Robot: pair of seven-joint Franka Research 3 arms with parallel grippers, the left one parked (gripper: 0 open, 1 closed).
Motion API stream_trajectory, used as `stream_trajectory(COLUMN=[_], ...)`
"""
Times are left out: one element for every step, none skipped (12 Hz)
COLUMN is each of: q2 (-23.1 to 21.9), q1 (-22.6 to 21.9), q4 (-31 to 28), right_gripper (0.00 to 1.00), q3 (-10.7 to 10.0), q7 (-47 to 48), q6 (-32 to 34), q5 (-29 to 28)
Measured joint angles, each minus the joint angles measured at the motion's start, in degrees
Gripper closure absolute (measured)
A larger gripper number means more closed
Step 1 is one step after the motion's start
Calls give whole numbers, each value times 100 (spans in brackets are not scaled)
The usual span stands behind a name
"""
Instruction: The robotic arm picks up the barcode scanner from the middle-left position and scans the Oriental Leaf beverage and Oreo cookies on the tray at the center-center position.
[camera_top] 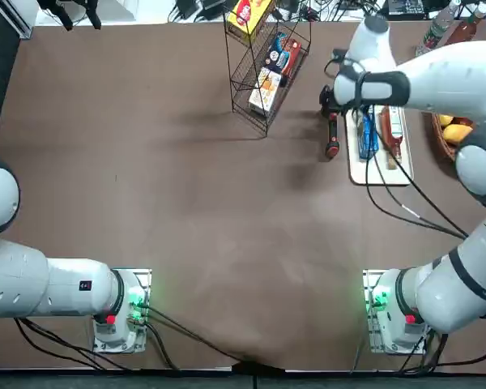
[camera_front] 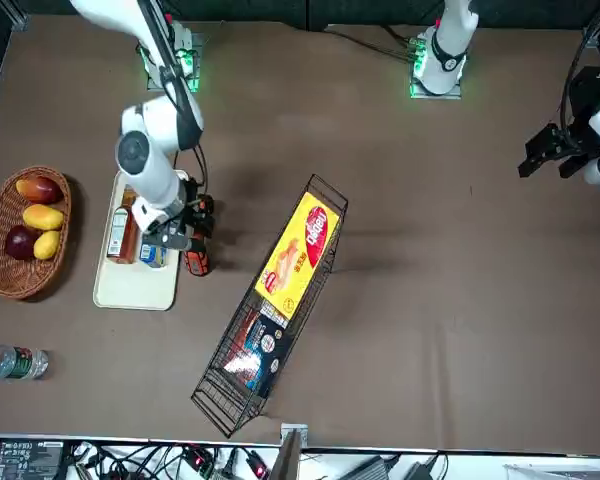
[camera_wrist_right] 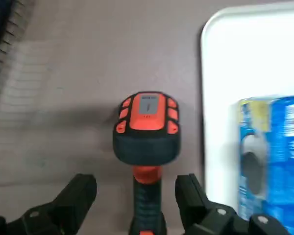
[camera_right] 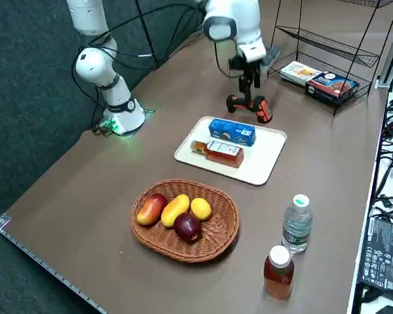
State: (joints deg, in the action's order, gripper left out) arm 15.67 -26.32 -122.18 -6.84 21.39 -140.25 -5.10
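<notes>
Beside tray [camera_right: 265,167]: scanner [camera_wrist_right: 147,128] lay on table, handle between spread fingers of right gripper [camera_wrist_right: 137,196], not clamped. Risk: off-centre closing could twist scanner or push it against tray holding bottle [camera_right: 217,152] and cookies [camera_right: 232,131].
</notes>
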Motion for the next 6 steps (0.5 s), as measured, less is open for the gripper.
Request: stream_trajectory(q2=[-196, -390, -553, -684, -787, -872], q1=[36, 108, 202, 312, 424, 520], q4=[194, 484, 832, 1188, 1518, 1794], right_gripper=[0, 0, 0, 0, 0, 0], q3=[-38, -65, -88, -102, -118, -131], q7=[-59, -215, -457, -740, -1028, -1255], q6=[459, 1088, 1754, 2370, 2870, 3211], q5=[109, 175, 199, 204, 223, 259])
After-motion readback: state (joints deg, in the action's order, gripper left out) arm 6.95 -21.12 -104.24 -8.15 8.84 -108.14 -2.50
